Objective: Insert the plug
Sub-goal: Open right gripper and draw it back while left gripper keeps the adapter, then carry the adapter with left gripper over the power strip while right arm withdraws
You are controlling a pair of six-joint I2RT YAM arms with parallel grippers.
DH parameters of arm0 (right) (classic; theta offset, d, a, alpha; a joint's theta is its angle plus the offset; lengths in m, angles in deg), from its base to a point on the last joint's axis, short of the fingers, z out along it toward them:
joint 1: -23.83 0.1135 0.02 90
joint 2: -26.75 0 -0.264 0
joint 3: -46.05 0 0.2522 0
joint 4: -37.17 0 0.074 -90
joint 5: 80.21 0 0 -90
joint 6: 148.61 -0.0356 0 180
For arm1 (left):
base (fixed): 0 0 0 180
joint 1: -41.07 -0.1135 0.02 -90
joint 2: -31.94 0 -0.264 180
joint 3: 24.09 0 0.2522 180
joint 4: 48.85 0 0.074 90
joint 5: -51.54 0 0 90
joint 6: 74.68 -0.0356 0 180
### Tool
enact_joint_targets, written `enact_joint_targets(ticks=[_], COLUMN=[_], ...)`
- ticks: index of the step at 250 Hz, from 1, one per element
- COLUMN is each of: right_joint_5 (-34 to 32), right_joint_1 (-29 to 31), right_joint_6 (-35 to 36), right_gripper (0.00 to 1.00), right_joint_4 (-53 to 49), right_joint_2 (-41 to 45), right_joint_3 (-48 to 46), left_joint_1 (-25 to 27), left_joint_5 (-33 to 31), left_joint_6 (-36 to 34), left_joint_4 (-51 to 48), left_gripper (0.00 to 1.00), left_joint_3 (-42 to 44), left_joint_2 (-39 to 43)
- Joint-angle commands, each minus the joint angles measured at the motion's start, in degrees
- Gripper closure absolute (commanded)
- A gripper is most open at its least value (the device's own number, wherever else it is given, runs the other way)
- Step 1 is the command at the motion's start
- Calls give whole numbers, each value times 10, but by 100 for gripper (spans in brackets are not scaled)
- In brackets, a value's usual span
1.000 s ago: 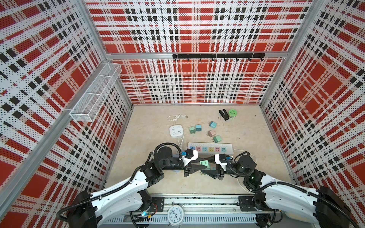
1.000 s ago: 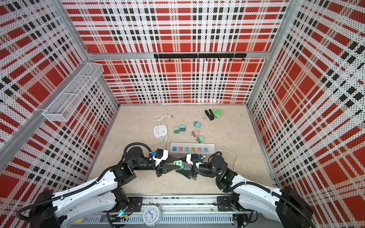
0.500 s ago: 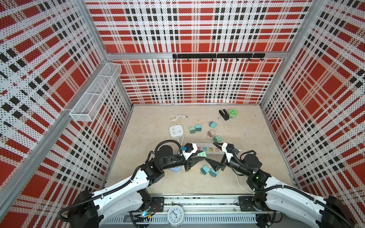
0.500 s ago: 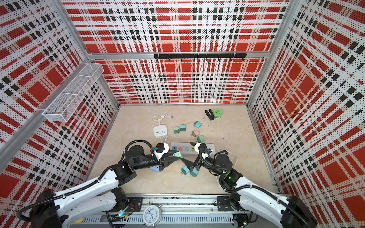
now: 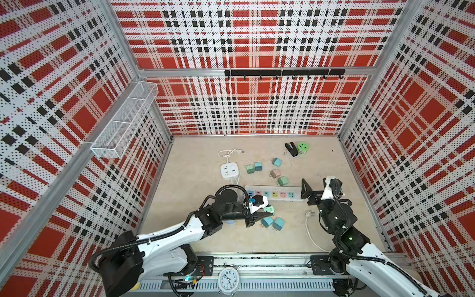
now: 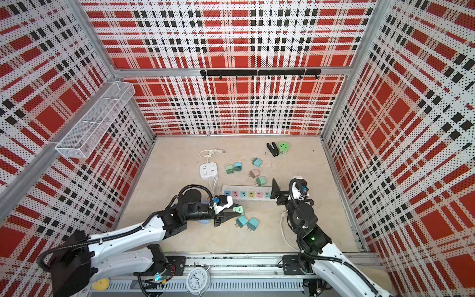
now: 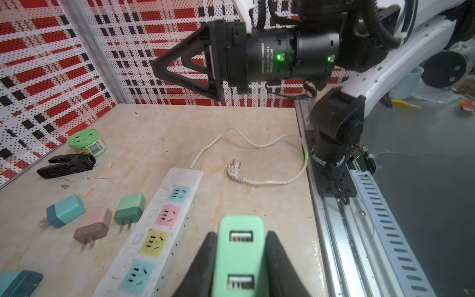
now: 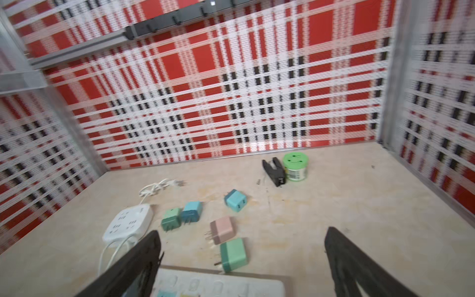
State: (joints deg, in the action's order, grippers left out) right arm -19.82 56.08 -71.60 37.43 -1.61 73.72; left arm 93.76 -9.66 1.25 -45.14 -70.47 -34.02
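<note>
My left gripper (image 7: 241, 234) is shut on a mint-green plug (image 7: 240, 257) whose two USB ports face the wrist camera. In both top views the plug (image 5: 268, 209) (image 6: 237, 209) hangs just in front of the white power strip (image 5: 272, 192) (image 6: 246, 193), a little left of its middle. The strip (image 7: 164, 218) has coloured sockets, all bare. My right gripper (image 5: 314, 189) (image 6: 285, 187) hovers raised over the strip's right end (image 8: 218, 285). Its jaws (image 8: 242, 230) stand wide open with nothing between them.
Two teal plugs (image 5: 267, 221) (image 5: 278, 223) lie beside the left gripper. Several loose plugs (image 5: 276, 173) lie behind the strip, with a square white socket (image 5: 229, 170), a black clip (image 5: 291, 149) and a green can (image 5: 302, 148). The strip's cord (image 5: 309, 213) loops front right.
The right gripper has opened wide, let go of the green plug and swung up and right to the strip's end. The left gripper keeps the plug and has barely moved.
</note>
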Motion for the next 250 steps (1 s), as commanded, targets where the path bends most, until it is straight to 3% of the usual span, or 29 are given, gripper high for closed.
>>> enact_joint_targets(ticks=[1, 55, 100, 148, 205, 250], right_joint_5=[-58, 9, 51, 173, 181, 186], right_joint_1=[-44, -127, -183, -279, -283, -284], right_joint_6=[-40, -67, -95, -146, -149, -148], right_gripper=[0, 0, 0, 0, 0, 0], right_joint_4=[-41, -38, 16, 33, 40, 44], right_joint_2=[9, -27, -69, -110, -108, -113], right_joint_3=[-17, -36, -48, -49, -55, -55], left_joint_1=[16, 12, -48, -79, -82, -76], left_joint_5=[-18, 22, 85, 115, 131, 133], left_joint_6=[-43, -78, -51, -39, -40, -45], left_joint_4=[15, 38, 61, 61, 60, 48], left_gripper=[100, 100, 100, 100, 100, 100], left_joint_3=[-57, -179, -257, -322, -377, -399], left_joint_2=[-55, -223, -324, -410, -499, -522])
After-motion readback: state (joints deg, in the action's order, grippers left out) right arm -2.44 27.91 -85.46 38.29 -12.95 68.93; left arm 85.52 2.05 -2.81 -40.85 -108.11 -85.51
